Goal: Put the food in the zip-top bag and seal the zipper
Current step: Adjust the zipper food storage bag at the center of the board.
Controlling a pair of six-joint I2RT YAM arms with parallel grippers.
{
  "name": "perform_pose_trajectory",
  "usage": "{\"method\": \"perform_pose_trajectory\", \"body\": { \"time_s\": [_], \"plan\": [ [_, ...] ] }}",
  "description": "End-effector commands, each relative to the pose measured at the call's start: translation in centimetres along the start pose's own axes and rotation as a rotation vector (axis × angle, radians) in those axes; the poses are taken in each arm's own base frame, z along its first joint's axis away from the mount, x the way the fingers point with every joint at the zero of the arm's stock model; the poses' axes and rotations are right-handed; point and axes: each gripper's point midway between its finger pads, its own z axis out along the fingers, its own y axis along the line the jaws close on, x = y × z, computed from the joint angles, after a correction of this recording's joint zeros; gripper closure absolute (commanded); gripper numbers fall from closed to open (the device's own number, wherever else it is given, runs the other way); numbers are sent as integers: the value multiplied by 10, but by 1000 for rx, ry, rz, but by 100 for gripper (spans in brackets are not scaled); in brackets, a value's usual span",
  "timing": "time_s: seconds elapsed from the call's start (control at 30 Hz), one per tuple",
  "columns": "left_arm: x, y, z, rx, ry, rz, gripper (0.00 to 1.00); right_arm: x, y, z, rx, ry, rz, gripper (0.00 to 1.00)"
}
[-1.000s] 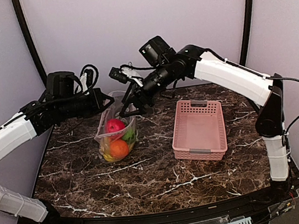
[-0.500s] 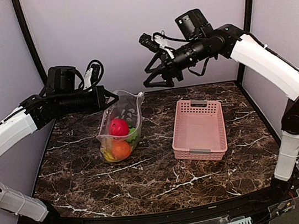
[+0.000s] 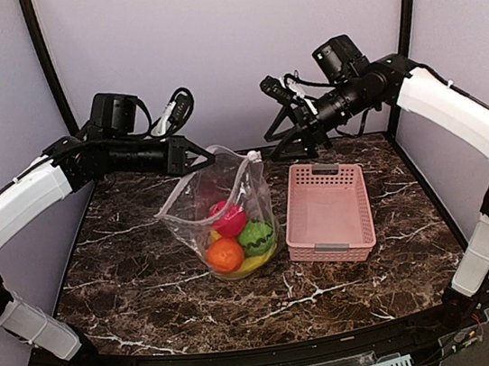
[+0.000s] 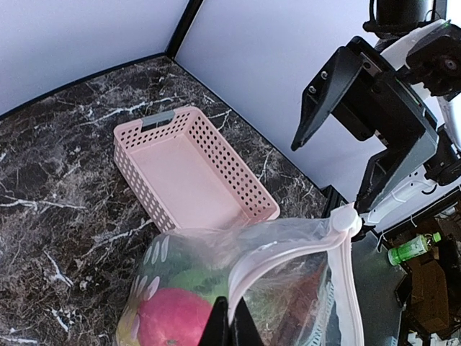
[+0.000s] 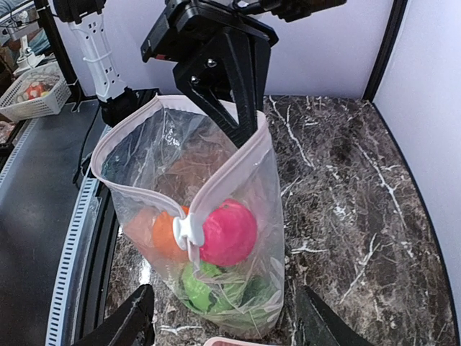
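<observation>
Your left tool (image 3: 207, 159) clamps only the rim of the zip-top bag (image 3: 244, 192), seemingly thinly; your right tool (image 3: 273, 149) gapes empty, so the bag could slip and spill food (image 3: 228, 218)

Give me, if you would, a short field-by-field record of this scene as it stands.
left gripper: shut on the rim of the zip-top bag, holding its mouth up
right gripper: open, empty, raised behind the basket
zipper: unsealed, mouth gaping
food in bag: red-pink ball, orange, green striped watermelon, yellow piece
basket: pink, right of the bag, nothing in it
table: dark marble
</observation>
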Motion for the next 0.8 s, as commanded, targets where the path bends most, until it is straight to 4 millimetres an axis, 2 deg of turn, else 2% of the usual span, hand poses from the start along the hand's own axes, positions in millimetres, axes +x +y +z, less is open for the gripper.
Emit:
{"method": "perform_pose_trajectory", "body": {
  "time_s": [0.0,0.3,0.77],
  "plan": [
    [23,6,17,40,65,-32,99,8,21,6,-82,-16,-6,37],
    [25,9,20,40,56,-46,99,27,10,26,-71,24,29,48],
    [20,6,18,50,31,-51,99,31,7,38,-77,39,49,67]
  ]
}}
